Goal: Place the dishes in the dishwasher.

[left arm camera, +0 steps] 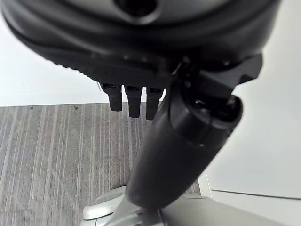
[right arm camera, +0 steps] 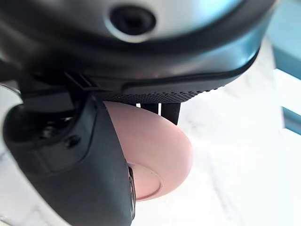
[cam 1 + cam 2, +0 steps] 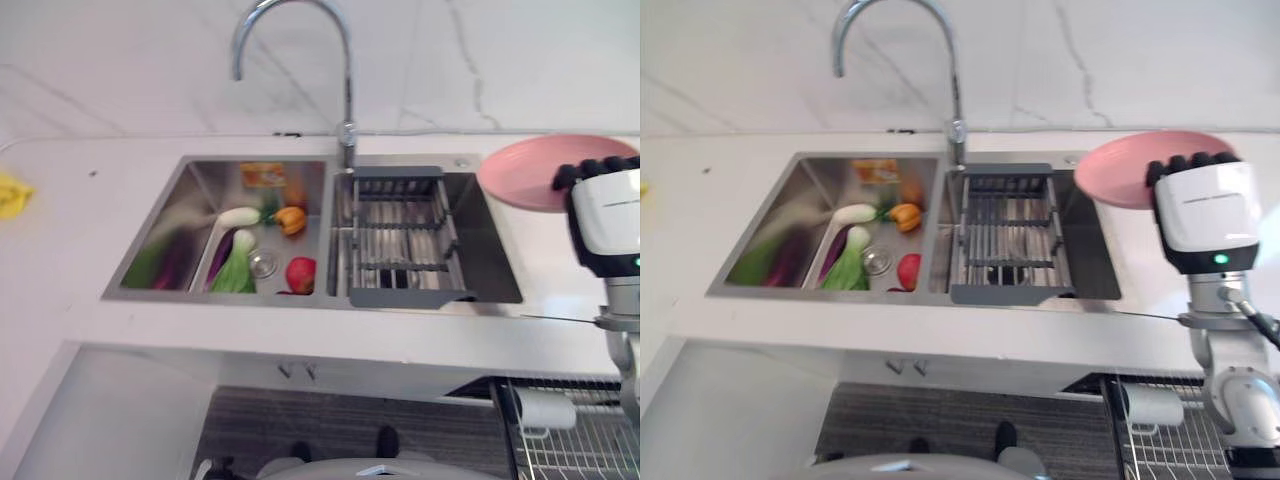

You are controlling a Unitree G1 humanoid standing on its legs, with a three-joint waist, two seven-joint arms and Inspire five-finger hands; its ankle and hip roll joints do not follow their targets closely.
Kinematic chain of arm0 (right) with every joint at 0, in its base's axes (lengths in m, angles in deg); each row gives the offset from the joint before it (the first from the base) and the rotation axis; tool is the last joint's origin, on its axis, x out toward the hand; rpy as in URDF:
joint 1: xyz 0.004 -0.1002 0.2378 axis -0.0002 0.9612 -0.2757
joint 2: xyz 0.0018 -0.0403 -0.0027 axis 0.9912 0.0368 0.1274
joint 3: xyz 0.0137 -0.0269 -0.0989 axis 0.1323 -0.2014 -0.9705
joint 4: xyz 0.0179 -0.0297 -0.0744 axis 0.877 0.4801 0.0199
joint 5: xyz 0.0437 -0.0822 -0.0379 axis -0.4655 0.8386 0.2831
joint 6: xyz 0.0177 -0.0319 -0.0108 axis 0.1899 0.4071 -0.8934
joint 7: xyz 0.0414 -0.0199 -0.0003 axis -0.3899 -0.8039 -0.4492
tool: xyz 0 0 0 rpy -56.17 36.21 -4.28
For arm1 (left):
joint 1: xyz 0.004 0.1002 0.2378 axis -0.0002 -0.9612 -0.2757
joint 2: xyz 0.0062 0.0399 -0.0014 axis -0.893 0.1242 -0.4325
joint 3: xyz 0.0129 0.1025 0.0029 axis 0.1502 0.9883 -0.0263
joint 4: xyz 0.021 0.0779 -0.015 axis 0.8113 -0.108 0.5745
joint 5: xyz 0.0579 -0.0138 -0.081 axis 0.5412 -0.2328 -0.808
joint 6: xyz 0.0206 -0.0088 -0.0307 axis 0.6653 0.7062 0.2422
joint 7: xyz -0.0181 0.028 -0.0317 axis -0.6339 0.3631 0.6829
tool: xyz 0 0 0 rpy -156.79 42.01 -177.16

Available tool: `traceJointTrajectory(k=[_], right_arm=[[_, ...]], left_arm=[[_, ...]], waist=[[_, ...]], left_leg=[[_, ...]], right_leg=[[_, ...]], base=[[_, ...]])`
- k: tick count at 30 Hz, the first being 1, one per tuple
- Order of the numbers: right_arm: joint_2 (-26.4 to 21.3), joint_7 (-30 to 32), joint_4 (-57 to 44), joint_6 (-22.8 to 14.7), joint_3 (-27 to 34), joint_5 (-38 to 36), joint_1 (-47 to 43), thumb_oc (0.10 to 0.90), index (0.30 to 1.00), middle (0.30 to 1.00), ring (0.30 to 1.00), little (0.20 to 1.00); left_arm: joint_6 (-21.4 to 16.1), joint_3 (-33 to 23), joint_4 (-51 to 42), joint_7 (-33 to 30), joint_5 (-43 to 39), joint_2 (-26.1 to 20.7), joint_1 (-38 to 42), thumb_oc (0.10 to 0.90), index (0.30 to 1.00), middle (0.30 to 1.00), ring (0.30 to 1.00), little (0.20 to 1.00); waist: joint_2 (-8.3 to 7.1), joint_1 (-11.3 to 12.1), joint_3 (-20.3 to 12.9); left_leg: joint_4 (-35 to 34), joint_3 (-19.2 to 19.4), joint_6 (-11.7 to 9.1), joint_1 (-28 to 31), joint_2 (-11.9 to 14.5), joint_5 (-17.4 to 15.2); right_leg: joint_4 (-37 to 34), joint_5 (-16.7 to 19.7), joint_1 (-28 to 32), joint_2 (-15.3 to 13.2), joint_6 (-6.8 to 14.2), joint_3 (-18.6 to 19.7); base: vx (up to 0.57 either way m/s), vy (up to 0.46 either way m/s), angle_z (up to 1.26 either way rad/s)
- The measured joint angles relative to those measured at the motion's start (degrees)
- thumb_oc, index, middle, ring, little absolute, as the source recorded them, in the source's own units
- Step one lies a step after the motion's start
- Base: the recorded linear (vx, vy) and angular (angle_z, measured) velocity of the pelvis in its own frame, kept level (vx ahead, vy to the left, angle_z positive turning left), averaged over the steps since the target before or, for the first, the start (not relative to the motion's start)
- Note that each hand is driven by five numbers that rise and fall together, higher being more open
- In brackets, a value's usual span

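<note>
A pink plate point(image 3: 1140, 168) is held in the right hand point(image 3: 1205, 205). The fingers point(image 3: 1188, 161) are hooked over the plate's rim and the thumb is pressed under it, as seen in the right wrist view, so the plate is pinched between them. The plate is lifted off the white worktop point(image 3: 70, 260), just past the right end of the sink point(image 3: 470, 215).

Below the fingers, lower down, a wire dishwasher rack point(image 3: 575, 430) is seen pulled out. That is where the plate is meant to go.

To do this step well, the plate should be kept gripped tight and carried down slowly to the rack. It should be turned on its edge and slid between the wires before it is let go. The worktop edge should not be bumped on the way.

The left hand point(image 1: 141, 94) is hung down over the floor point(image 1: 56, 160) with fingers straight and nothing in them.

No writing can be read anywhere.
</note>
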Motion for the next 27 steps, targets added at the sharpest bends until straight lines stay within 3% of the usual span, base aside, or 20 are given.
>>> traceJointTrajectory(k=[4, 7, 9, 10, 14, 20, 27], right_arm=[[0.4, 0.4, 0.1, -0.7, 10.6, -5.1, 10.4, 0.400, 0.300, 0.300, 0.300, 0.300], [3.5, 0.1, 2.5, 0.8, 10.9, -8.3, 12.7, 0.400, 0.300, 0.300, 0.300, 0.300], [5.5, 0.2, 2.6, 1.1, 11.0, -9.4, 13.0, 0.400, 0.300, 0.300, 0.300, 0.300], [8.9, 0.1, 2.7, 1.3, 10.7, -10.3, 12.1, 0.400, 0.300, 0.300, 0.300, 0.300], [13.4, 3.3, 2.7, 1.4, 8.4, -12.6, 9.1, 0.400, 0.300, 0.300, 0.300, 0.300], [13.5, 5.5, 3.1, 3.1, 5.1, -14.0, 3.3, 0.400, 0.300, 0.300, 0.300, 0.300], [13.5, 7.6, 8.6, 5.4, 3.8, -14.8, 0.4, 0.400, 0.300, 0.300, 0.300, 0.300]], left_arm=[[-0.2, -1.1, -0.7, 0.1, 0.3, 0.3, 0.2, 0.800, 0.900, 0.900, 0.900, 0.900], [-0.1, -1.1, -0.8, 0.1, 0.2, -0.1, 0.0, 0.800, 0.900, 0.900, 0.900, 0.900], [-0.2, -1.1, -1.2, -0.2, 0.2, -0.2, 0.5, 0.800, 0.900, 0.900, 0.900, 0.900], [-0.2, -1.1, -1.8, -0.8, 0.2, -0.3, 2.1, 0.800, 0.900, 0.900, 0.900, 0.900], [-0.4, 0.4, -2.5, -1.7, -0.6, -0.4, 3.1, 0.800, 0.900, 0.900, 0.900, 0.900], [-1.5, 1.1, -3.3, -3.5, -2.6, -0.3, 4.9, 0.800, 0.900, 0.900, 0.900, 0.900], [-3.3, 1.7, -3.4, -3.4, -3.7, 0.1, 7.5, 0.800, 0.900, 0.900, 0.900, 0.900]], waist=[[0.11, -2.3, 0.1], [-0.07, -5.8, 0.8], [0.06, -6.7, 1.5], [0.57, -7.3, 4.0], [0.84, -10.0, 7.9], [0.98, -10.7, 10.5], [0.91, -10.8, 12.6]], left_leg=[[0.0, 2.1, 0.0, -0.5, 0.0, 0.0], [0.1, 3.8, 0.0, -1.5, -0.1, 0.0], [0.1, 4.4, 0.0, -2.7, -0.4, 0.0], [0.1, 5.0, 0.2, -4.0, -1.0, 0.1], [-0.2, 6.2, 0.7, -5.3, -2.0, 0.1], [-0.3, 9.3, 1.2, -6.8, -2.8, 0.6], [-0.3, 9.6, 1.1, -7.3, -2.6, 1.1]], right_leg=[[0.0, 0.6, -1.5, 0.3, 0.1, 2.4], [0.0, 1.6, -3.9, 0.6, 0.1, 4.9], [0.1, 2.4, -6.0, 0.5, 0.1, 6.2], [0.3, 3.8, -8.0, 0.2, 0.2, 8.0], [0.2, 4.8, -10.7, -0.5, 0.9, 10.0], [0.1, 4.7, -13.8, -0.4, 0.8, 13.6], [0.0, 4.7, -14.3, -0.4, 0.8, 13.7]], base=[[-0.02, 0.015, -0.29], [-0.19, 0.034, -0.36], [-0.17, 0.054, -0.53], [-0.15, 0.076, -0.72], [-0.07, 0.037, -0.41], [-0.07, 0.019, -0.28], [-0.01, -0.003, -0.03]])
